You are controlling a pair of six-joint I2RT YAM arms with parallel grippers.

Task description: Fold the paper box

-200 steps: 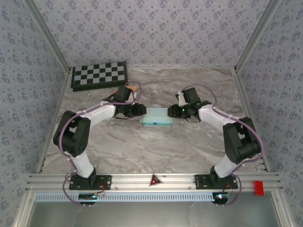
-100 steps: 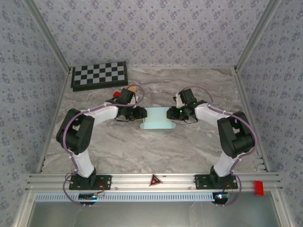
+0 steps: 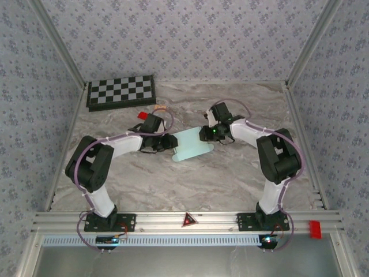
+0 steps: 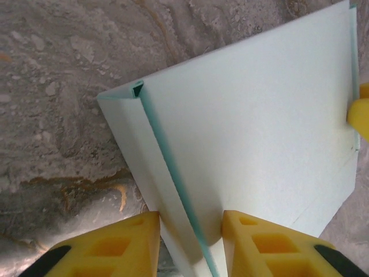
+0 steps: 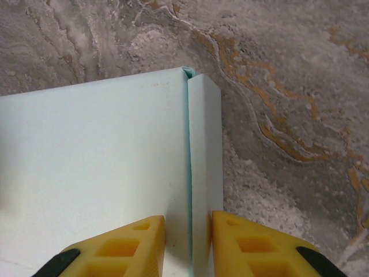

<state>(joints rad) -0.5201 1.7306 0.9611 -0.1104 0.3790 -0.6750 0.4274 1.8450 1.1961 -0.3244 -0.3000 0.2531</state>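
Marble table (image 3: 230,173) before you, box (image 3: 193,147) mid-table, your left gripper (image 3: 172,142) and right gripper (image 3: 203,134) each narrowly astride a folded edge, whether either pinches you cannot tell

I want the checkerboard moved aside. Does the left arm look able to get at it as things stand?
Probably not yet: the left hand is busy astride the paper box's folded edge. Otherwise the table toward the checkerboard holds just a red piece and an orange piece.
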